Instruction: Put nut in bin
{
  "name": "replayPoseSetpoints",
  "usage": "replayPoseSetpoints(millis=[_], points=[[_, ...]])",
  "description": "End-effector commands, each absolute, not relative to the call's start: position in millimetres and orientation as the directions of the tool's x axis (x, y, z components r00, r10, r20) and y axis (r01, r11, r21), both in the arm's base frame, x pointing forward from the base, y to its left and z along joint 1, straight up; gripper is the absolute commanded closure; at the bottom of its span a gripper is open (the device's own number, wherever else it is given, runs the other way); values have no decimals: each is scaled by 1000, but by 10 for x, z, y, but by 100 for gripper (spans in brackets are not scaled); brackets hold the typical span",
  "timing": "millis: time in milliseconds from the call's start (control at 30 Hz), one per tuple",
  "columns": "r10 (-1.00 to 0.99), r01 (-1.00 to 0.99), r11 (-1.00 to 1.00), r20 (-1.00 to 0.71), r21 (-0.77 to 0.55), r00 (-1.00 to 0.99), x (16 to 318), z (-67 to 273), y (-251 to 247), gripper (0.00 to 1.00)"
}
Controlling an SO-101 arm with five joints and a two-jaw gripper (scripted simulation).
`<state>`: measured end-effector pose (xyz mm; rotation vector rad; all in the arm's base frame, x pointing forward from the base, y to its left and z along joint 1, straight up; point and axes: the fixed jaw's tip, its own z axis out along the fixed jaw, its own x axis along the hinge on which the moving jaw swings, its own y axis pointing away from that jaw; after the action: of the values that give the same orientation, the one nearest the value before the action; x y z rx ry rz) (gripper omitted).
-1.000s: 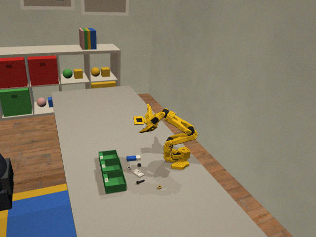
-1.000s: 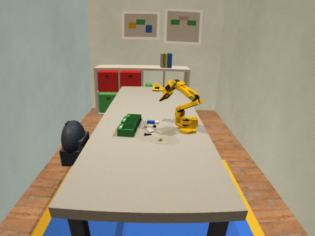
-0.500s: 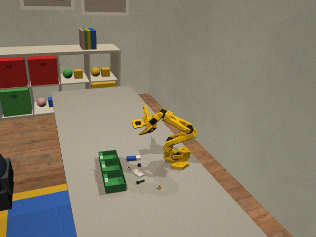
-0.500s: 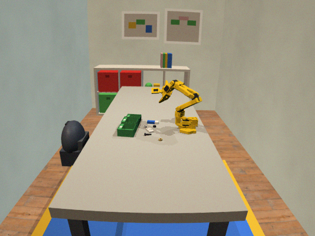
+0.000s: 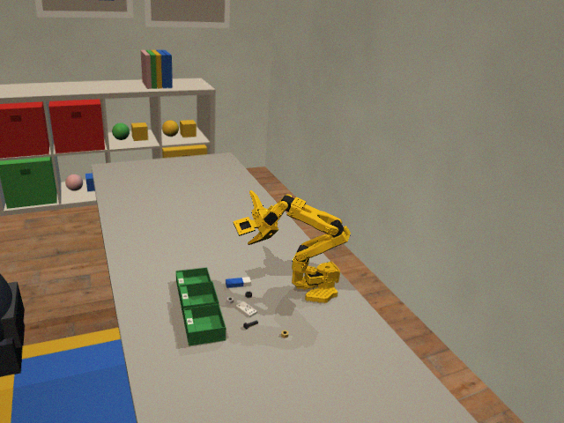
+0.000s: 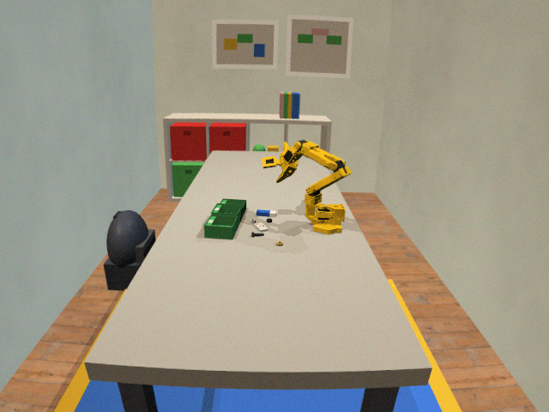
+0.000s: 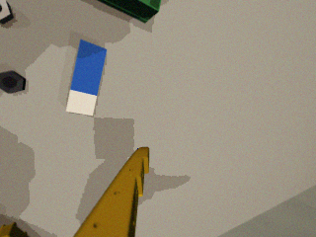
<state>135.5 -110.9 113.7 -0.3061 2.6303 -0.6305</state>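
Note:
Three nuts lie on the table right of the bins: a black nut point(image 5: 248, 294) point(image 6: 268, 220) point(image 7: 11, 81), a silver nut point(image 5: 230, 299) point(image 6: 253, 220) and a yellow nut point(image 5: 284, 333) point(image 6: 280, 243). Three green bins stand in a row: the far bin point(image 5: 193, 276) point(image 6: 232, 204), the middle bin point(image 5: 197, 294) and the near bin point(image 5: 204, 323) point(image 6: 220, 227). Their labels are too small to read. My gripper point(image 5: 250, 219) point(image 6: 279, 167) is open and empty, high above the table beyond the parts. In the wrist view only one yellow jaw point(image 7: 134, 170) shows.
A blue and white block point(image 5: 237, 282) point(image 6: 266, 213) point(image 7: 87, 76) lies near the far bin. A white plate point(image 5: 246, 308) point(image 6: 262, 227) and a black bolt point(image 5: 249, 324) point(image 6: 256, 233) lie among the nuts. The arm's base point(image 5: 318, 279) stands to their right.

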Motion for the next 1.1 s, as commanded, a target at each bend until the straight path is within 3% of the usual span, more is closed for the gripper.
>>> replayPoseSetpoints(millis=[0,800,1067], points=[[-344,-160,863,-326,-479,-880,1374,1143,-1085,0],[-479,-329,816,-237,-476,-845,1431,1090,-1061,0],[-443,-314,844,-235,-435,-865,1392,1008,-1032,0]])
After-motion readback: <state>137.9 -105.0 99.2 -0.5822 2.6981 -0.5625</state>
